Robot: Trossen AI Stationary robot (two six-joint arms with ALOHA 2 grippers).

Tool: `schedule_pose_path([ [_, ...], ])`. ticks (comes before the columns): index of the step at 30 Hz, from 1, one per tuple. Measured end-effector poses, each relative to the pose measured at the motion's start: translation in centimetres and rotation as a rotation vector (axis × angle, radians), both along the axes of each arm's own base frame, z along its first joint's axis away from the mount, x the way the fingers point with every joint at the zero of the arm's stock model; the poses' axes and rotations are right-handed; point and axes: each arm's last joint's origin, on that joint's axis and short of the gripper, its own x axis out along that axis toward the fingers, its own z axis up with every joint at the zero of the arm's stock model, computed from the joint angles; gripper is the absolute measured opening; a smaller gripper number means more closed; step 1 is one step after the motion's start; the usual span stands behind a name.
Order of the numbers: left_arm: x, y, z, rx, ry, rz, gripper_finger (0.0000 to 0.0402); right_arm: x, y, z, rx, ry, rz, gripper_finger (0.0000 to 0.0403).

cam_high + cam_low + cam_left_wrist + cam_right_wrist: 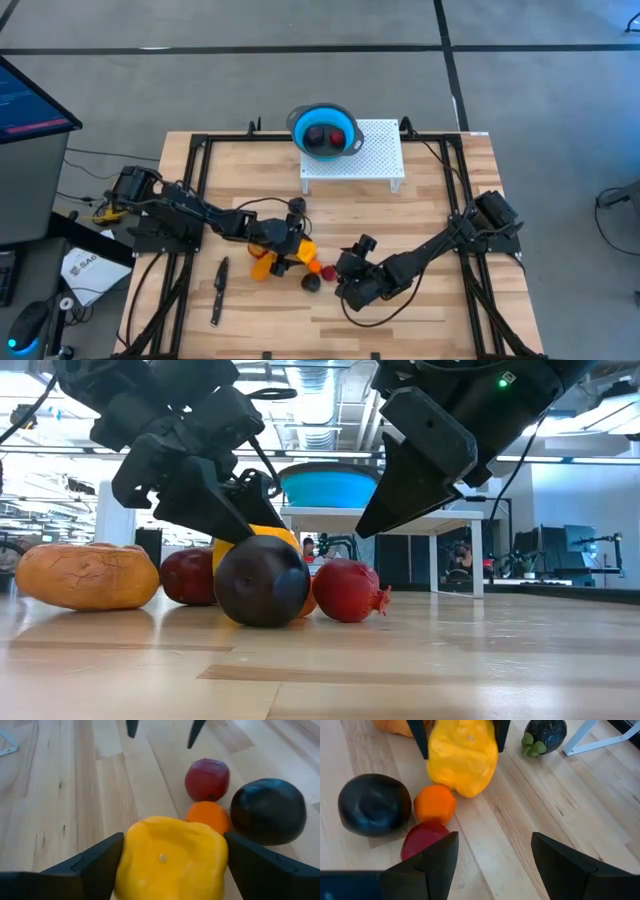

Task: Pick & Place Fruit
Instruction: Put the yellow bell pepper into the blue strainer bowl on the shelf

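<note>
Two fruits already in the blue bowl (342,122) on the white perforated stand (375,160) at the table's (440,300) far edge. Rest clustered near the middle, toward the front edge. Left gripper (167,865) straddling the yellow fruit (172,857), fingers (95,865) touching or nearly touching its sides; can't tell if it's truly pinched yet. So: grasp step. Next up, probably squeezing firm, lifting clear of the small orange fruit (207,816) right beside it, then carrying to the bowl. Right gripper (490,855) spread and empty, hovering just beside the red fruit (422,840) and black fruit (372,805). Black knife (218,292) lying by the front-left corner, untouched.
</note>
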Motion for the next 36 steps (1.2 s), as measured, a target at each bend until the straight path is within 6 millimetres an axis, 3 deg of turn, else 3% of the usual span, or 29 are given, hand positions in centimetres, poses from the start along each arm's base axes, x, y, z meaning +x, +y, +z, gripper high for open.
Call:
schedule_pose_path([
  [8, -0.1, 0.4, -0.2, -0.02, 0.01, 0.019, 0.036, 0.0, 0.0, 0.0, -0.001, -0.001, 0.002, 0.0244],
  [13, -0.1, 0.6, -0.4, -0.023, 0.017, 0.027, 0.0365, 0.1, 0.0, 0.0, -0.005, -0.002, 0.008, 0.0244],
  [27, 0.1, 0.9, -0.4, -0.049, 0.018, 0.011, 0.0299, 0.2, -0.2, 0.0, -0.009, 0.001, 0.007, 0.0244],
  [30, -0.1, 1.0, 0.4, -0.081, -0.006, 0.04, 0.0298, 0.4, -0.7, -0.3, -0.014, 0.022, -0.004, 0.0244],
  [36, -1.0, 1.6, 5.1, -0.208, -0.183, 0.15, 0.0298, 0.0, -1.2, -0.4, -0.095, 0.044, -0.036, 0.0244],
])
